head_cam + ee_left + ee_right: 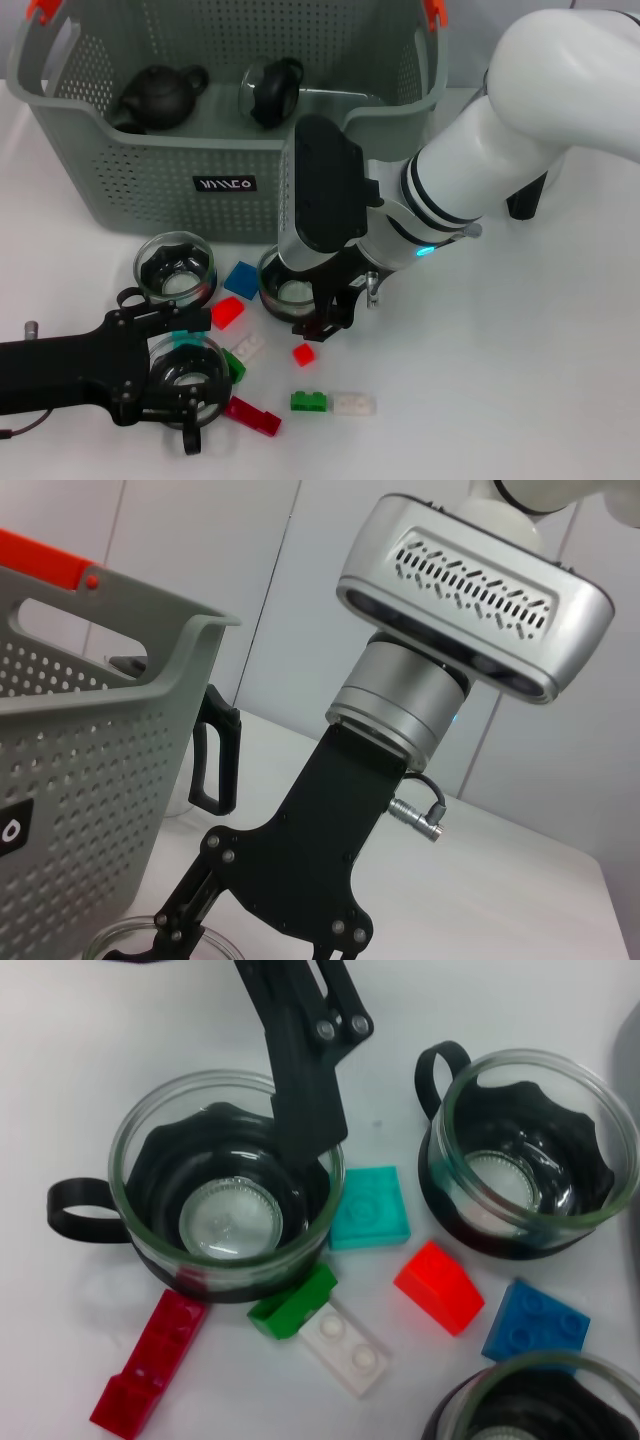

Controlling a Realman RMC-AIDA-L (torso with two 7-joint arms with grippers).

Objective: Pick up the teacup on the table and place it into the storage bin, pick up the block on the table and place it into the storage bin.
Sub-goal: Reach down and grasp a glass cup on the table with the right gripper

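Observation:
Three glass teacups with black holders stand in front of the storage bin (130, 170). My left gripper (186, 372) is open around the nearest teacup (192, 378), and one of its fingers (305, 1100) reaches over that cup's rim (225, 1205). My right gripper (322, 316) hangs open at the edge of the rightmost teacup (288, 288); its black palm plate (310, 850) fills the left wrist view. The third teacup (178, 268) stands free. Blocks lie around the cups: blue (241, 279), red (227, 312), small red (303, 354), green (308, 402), dark red (252, 415).
Inside the bin lie a black teapot (158, 95) and a glass teacup (270, 90). A teal block (368, 1207), a white block (343, 1345) and a green one (292, 1302) crowd the left gripper's cup. A clear block (352, 404) lies near the front.

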